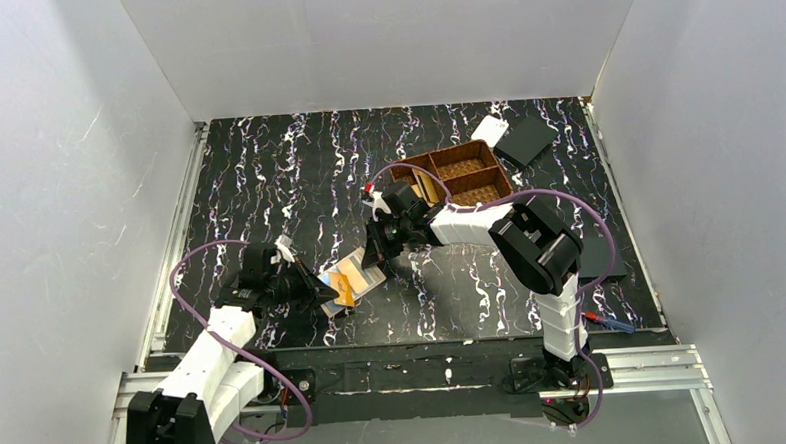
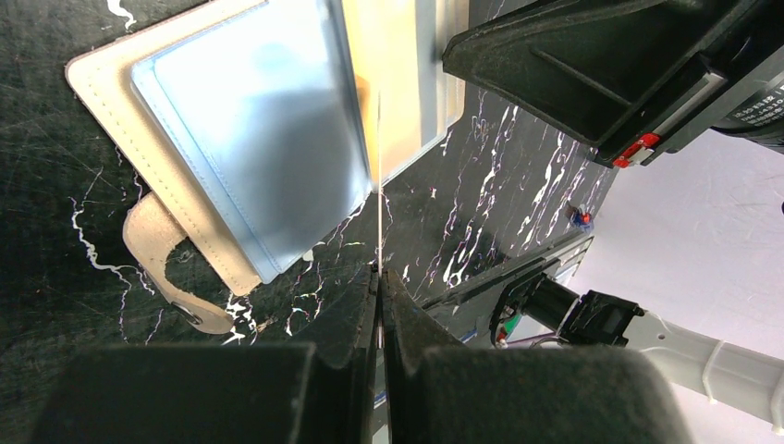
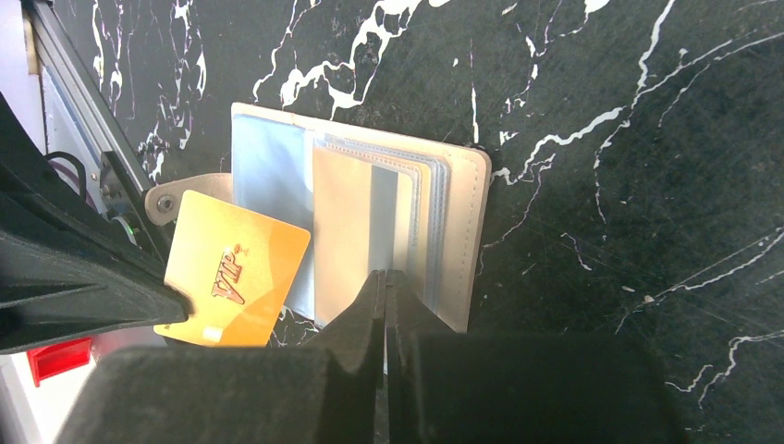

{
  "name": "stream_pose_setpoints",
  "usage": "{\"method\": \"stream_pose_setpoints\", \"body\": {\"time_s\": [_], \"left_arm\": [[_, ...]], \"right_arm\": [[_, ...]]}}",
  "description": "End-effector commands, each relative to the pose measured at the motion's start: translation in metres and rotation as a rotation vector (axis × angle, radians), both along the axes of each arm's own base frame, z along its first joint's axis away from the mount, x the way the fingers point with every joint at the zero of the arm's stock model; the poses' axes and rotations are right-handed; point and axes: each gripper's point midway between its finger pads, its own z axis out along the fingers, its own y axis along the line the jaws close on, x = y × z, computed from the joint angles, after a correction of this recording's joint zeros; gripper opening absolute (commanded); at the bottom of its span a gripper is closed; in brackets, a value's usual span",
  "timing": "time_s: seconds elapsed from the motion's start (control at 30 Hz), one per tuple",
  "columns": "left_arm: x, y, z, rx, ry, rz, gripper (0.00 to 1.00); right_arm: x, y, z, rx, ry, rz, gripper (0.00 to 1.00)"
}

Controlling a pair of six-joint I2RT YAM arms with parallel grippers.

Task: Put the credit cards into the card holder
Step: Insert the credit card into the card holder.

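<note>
The card holder (image 1: 363, 271) lies open on the black marbled table, its blue face (image 2: 250, 139) and clear sleeves (image 3: 370, 222) up. My left gripper (image 1: 324, 290) is shut on an orange credit card (image 1: 344, 284) marked VIP (image 3: 231, 273), held at the wallet's edge. That card shows edge-on in the left wrist view (image 2: 379, 185), between my left fingertips (image 2: 380, 273). My right gripper (image 1: 375, 255) is shut at the wallet's other edge (image 3: 385, 276), pinching the edge of a sleeve. More golden cards (image 1: 425, 188) stand in the basket.
A brown woven three-compartment basket (image 1: 457, 174) sits behind the right gripper. A white piece (image 1: 489, 130) and a black square (image 1: 525, 136) lie at the back right, another black square (image 1: 601, 258) at the right. A red-and-blue pen (image 1: 604, 321) lies near the right base.
</note>
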Motion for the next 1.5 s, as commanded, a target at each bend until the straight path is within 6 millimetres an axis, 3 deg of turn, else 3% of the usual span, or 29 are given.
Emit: {"method": "stream_pose_setpoints", "body": {"time_s": [0.0,1.17,1.47], "left_arm": [[-0.006,0.000,-0.003,-0.008,0.027,-0.002,0.00],[-0.010,0.001,-0.014,-0.011,0.070,0.015,0.00],[0.001,0.001,-0.030,-0.018,0.084,0.063,0.00]], "right_arm": [[0.001,-0.020,-0.034,-0.112,0.016,-0.032,0.01],[-0.001,-0.018,-0.033,-0.107,0.022,-0.031,0.01],[-0.002,-0.016,-0.032,-0.106,0.024,-0.028,0.01]]}}
